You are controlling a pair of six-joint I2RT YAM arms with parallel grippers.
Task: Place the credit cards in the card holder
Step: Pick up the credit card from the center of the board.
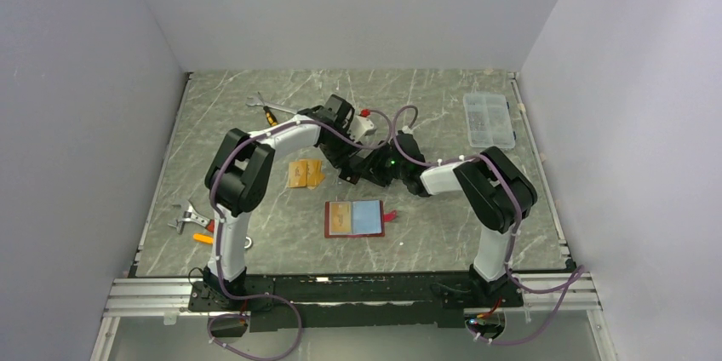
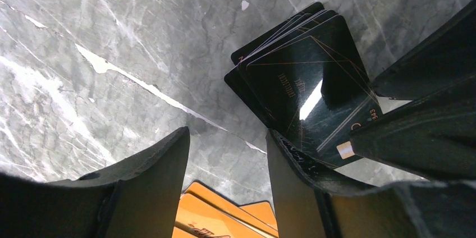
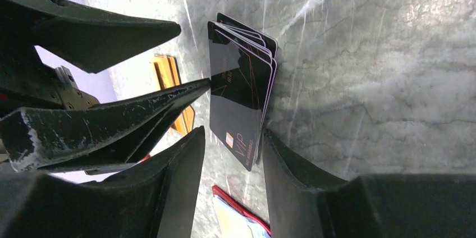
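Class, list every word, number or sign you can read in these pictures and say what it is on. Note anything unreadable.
"VIP": on the top card of the black cards, by its gold chip.
Small line beside "VIP": too small to read.
Gold print and edge digits on that card: blurred.
Print on the orange cards: unreadable.

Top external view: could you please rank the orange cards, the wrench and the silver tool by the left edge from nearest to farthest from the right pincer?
Measured from the right pincer:
1. Orange cards, just to its left.
2. Wrench, toward the back left.
3. Silver tool, far left, by the table's edge.
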